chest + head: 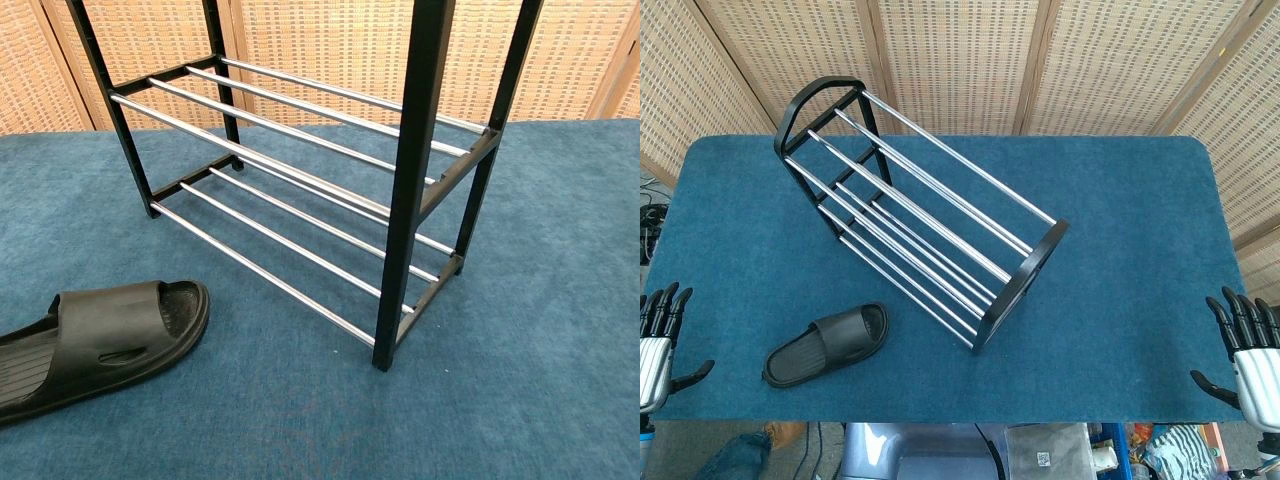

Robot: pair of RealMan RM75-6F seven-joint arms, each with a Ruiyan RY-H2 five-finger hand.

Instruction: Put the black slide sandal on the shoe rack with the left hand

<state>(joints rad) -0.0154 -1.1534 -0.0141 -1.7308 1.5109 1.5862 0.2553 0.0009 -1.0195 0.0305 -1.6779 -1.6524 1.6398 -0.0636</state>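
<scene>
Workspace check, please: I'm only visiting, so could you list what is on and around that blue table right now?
Surface: blue carpeted table.
Job's things: black slide sandal lies flat near the front edge, apart from the shoe rack, whose shelves hold nothing.
Clutter: nothing seen on the table.
Hands: left hand and right hand open, at the table's ends, holding nothing.
Cables: some on the floor at far left.
Surroundings: woven screen panels behind.

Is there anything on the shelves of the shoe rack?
No, the shoe rack has only bare metal bars; through them you see blue table. The black sandal lies on the table beside it. Nothing is hidden.
</scene>
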